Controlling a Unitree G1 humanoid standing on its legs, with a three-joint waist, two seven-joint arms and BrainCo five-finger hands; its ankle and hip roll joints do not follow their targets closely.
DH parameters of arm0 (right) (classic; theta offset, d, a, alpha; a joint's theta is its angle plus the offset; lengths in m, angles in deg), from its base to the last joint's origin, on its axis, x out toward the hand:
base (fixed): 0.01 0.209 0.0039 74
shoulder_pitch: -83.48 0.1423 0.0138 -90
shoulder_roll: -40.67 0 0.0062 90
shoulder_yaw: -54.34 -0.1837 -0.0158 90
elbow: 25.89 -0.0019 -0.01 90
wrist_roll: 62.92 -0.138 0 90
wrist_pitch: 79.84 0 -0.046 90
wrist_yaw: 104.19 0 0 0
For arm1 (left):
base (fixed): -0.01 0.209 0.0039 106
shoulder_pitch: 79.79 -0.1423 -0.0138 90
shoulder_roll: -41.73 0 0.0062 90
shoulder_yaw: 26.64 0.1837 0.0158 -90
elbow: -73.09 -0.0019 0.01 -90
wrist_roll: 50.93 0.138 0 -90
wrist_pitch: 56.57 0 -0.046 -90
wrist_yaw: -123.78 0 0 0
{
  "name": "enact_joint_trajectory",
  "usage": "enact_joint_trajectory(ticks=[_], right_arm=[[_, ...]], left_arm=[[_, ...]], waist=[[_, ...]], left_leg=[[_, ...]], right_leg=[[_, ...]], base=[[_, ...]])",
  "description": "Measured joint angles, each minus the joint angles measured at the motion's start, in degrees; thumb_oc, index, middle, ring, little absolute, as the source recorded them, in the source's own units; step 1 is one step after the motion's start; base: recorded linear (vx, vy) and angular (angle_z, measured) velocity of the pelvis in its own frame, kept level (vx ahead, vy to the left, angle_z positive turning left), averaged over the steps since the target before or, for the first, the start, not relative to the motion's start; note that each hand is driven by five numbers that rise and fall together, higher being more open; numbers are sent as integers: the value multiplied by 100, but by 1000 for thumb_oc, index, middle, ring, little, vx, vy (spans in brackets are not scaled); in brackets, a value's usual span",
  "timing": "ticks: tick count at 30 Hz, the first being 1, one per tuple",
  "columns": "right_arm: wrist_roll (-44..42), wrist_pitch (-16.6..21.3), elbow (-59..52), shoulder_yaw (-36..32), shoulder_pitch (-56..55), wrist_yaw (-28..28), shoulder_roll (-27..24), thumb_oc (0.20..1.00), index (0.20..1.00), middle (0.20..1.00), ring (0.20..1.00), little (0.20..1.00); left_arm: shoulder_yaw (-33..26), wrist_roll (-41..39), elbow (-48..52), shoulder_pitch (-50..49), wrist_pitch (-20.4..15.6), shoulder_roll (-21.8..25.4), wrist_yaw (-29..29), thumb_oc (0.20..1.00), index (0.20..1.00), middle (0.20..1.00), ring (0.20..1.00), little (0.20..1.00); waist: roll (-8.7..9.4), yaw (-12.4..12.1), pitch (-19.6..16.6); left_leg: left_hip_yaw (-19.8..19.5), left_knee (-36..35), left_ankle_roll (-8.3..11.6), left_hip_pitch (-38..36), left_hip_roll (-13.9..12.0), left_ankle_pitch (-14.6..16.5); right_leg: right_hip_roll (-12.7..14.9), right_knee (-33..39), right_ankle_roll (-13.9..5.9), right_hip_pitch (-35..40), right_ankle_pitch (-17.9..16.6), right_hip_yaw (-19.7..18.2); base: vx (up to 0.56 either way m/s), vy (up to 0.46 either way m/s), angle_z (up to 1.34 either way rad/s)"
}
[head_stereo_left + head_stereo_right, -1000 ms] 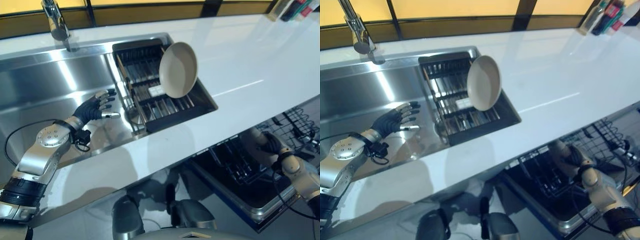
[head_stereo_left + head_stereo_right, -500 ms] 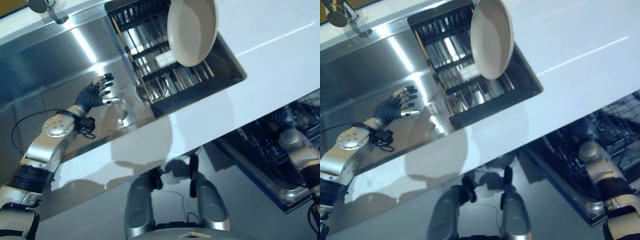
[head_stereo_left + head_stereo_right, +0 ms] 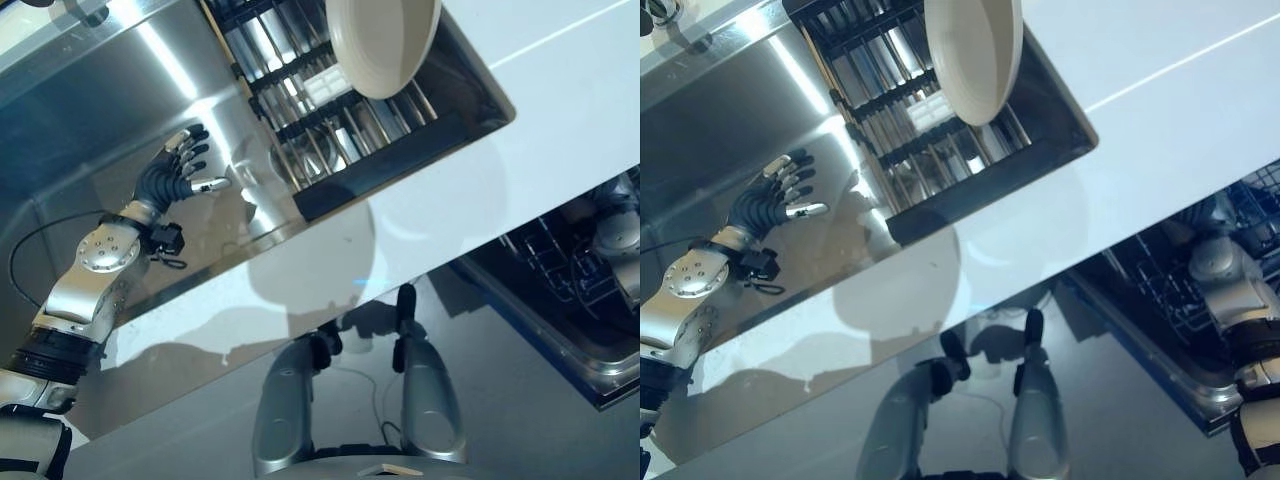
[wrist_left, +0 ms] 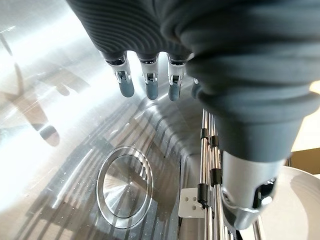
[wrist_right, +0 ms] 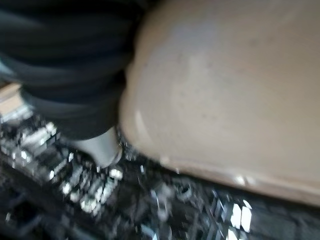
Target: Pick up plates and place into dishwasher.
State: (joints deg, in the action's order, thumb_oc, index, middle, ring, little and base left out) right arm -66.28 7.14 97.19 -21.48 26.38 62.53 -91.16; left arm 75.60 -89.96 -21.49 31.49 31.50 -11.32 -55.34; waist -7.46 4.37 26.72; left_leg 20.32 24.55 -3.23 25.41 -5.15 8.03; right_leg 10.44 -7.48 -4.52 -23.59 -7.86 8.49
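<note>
Left hand (image 3: 178, 172) spread open over the sink (image 3: 90, 110), one plate (image 3: 385, 40) standing upright in the drying rack (image 3: 340, 120), another plate (image 5: 230, 90) gripped by the right hand (image 5: 65, 75) above the dishwasher rack (image 3: 560, 270).

No text, label, brand, number or sign can be read on anything here.
</note>
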Motion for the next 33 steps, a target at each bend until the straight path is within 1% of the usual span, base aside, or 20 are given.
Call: enact_joint_trajectory(ticks=[5, 9, 13, 17, 19, 22, 27, 31, 33], right_arm=[[-157, 5, 4, -115, 14, -220, 18, 1000, 1000, 1000, 1000, 1000], [-306, 5, 144, -242, -88, -271, 152, 1000, 1000, 1000, 1000, 1000], [-314, 12, 212, -359, -343, -294, 329, 1000, 1000, 1000, 1000, 1000], [-602, 58, 193, -710, -807, -440, 595, 1000, 1000, 1000, 1000, 1000], [-637, 68, 135, -954, -1012, -493, 742, 1000, 1000, 1000, 1000, 1000], [-632, 114, 100, -1056, -1317, -513, 846, 1000, 1000, 1000, 1000, 1000], [-631, 141, -16, -1275, -1784, -650, 1060, 1000, 1000, 1000, 1000, 1000], [-621, 56, -386, -1501, -2337, -651, 1317, 1000, 1000, 1000, 1000, 1000], [-553, 31, -654, -1825, -2696, -651, 1502, 1000, 1000, 1000, 1000, 1000]], left_arm=[[-1, 0, 12, -2, -4, -73, 36, 1000, 1000, 1000, 1000, 1000], [-3, 26, -49, -4, -4, -273, 37, 1000, 1000, 1000, 1000, 1000], [-9, 128, -96, -35, -1, -449, 31, 1000, 1000, 1000, 1000, 1000], [-37, 225, -90, -129, 6, -518, 4, 1000, 1000, 1000, 1000, 1000], [-128, 227, -82, -229, 9, -523, -56, 1000, 1000, 1000, 1000, 1000], [-304, 250, -84, -404, 10, -591, -140, 1000, 1000, 1000, 1000, 1000], [-438, 353, -95, -639, 12, -711, -267, 1000, 1000, 1000, 1000, 1000], [-700, 461, -116, -889, 11, -1098, -443, 1000, 1000, 1000, 1000, 1000], [-844, 470, -99, -1044, 33, -1210, -536, 1000, 1000, 1000, 1000, 1000]], waist=[[-22, -28, -13], [-9, -52, -3], [107, -53, 70], [250, -40, 149], [322, -15, 186], [400, 90, 220], [469, 186, 246], [519, 207, 235], [535, 231, 226]], left_leg=[[6, -59, -63, -17, 22, -48], [16, -120, -65, -218, 49, -56], [20, -250, -56, -590, 110, -50], [21, -341, -1, -968, 113, -11], [21, -395, 26, -1119, 104, 12], [11, -440, 54, -1336, 88, 47], [29, -575, 90, -1700, 109, 70], [154, -821, 130, -2194, 152, 92], [161, -918, 150, -2376, 175, 102]], right_leg=[[9, -46, -8, -10, -6, 1], [27, -33, -39, 186, 15, 14], [59, -13, -86, 509, 81, 25], [32, 164, -94, 935, 88, 46], [10, 229, -96, 1100, 90, 48], [-17, 366, -100, 1385, 87, 99], [-29, 531, -115, 1771, 87, 129], [-28, 777, -147, 2241, 82, 133], [-37, 884, -155, 2436, 86, 136]], base=[[-48, 54, 2], [-26, 49, 4], [-7, 50, 4], [16, 36, 0], [16, 32, -2], [12, 40, 3], [41, 77, 0], [93, 84, -5], [92, 69, -1]])
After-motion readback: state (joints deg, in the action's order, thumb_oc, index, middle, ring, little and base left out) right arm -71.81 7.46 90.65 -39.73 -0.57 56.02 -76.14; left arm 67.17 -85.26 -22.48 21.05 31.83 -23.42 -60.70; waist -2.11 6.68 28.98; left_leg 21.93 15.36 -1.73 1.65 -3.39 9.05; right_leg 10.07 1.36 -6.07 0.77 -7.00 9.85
